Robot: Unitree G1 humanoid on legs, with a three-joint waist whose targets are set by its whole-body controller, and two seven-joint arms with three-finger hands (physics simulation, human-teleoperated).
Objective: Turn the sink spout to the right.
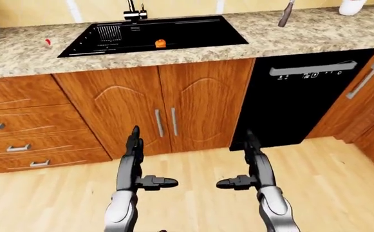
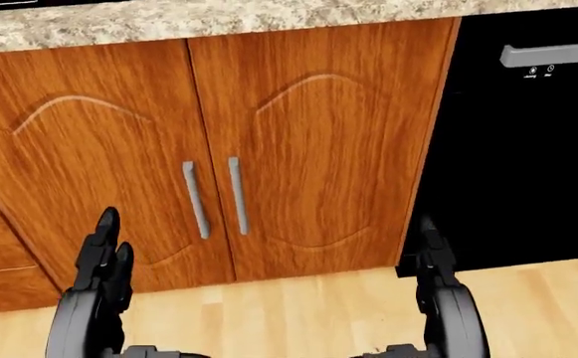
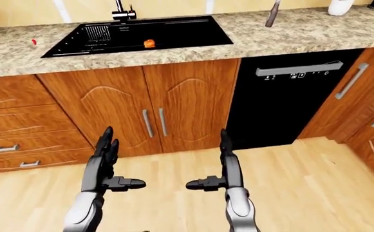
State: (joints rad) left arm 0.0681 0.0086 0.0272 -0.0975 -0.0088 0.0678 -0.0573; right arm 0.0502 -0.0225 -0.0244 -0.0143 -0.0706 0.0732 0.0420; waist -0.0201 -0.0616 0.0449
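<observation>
The black sink (image 1: 193, 36) is set in the granite counter (image 1: 303, 34) at the top of the left-eye view. Only the base of the dark faucet and spout (image 1: 134, 13) shows at the sink's top edge; the spout itself is cut off by the frame. A small orange thing (image 1: 160, 43) lies in the basin. My left hand (image 1: 138, 162) and right hand (image 1: 248, 162) are held low over the floor, far below the counter, fingers straight and thumbs pointing inward, both open and empty.
Two wooden cabinet doors (image 1: 154, 108) stand below the sink, drawers (image 1: 19, 125) to the left, a black dishwasher (image 1: 296, 96) to the right. A dark utensil (image 1: 286, 13) and a white vessel (image 1: 352, 7) stand on the counter at top right. Wooden floor (image 1: 193, 193) lies below.
</observation>
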